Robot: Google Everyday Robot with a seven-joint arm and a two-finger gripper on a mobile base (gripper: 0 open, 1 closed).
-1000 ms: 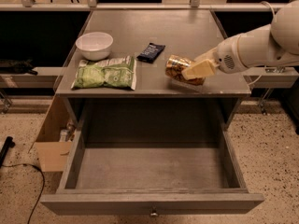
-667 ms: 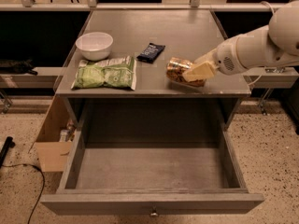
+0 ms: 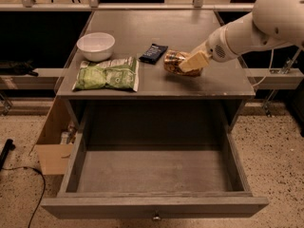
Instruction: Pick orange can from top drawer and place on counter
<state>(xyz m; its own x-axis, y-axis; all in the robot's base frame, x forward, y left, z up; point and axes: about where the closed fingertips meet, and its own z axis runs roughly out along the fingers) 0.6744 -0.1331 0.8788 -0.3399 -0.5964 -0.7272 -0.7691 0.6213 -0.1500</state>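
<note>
The orange can point(image 3: 174, 61) lies on its side at the counter point(image 3: 142, 30), right of centre; I cannot tell whether it rests on the surface or hangs just above it. My gripper point(image 3: 189, 63) reaches in from the right on the white arm. Its pale fingers point(image 3: 194, 60) are closed around the can's right part. The top drawer point(image 3: 71, 175) stands pulled fully out below the counter, with nothing inside and its round knob point(image 3: 156, 217) at the front centre.
On the counter stand a white bowl point(image 3: 96, 45), a green snack bag point(image 3: 107, 74) and a dark blue snack bar point(image 3: 153, 52) just left of the can. A cardboard box point(image 3: 53, 146) sits on the floor left of the drawer. A cable point(image 3: 28, 184) lies at the lower left.
The gripper and the can have shifted a little to the left and farther back over the counter. Nothing else has moved.
</note>
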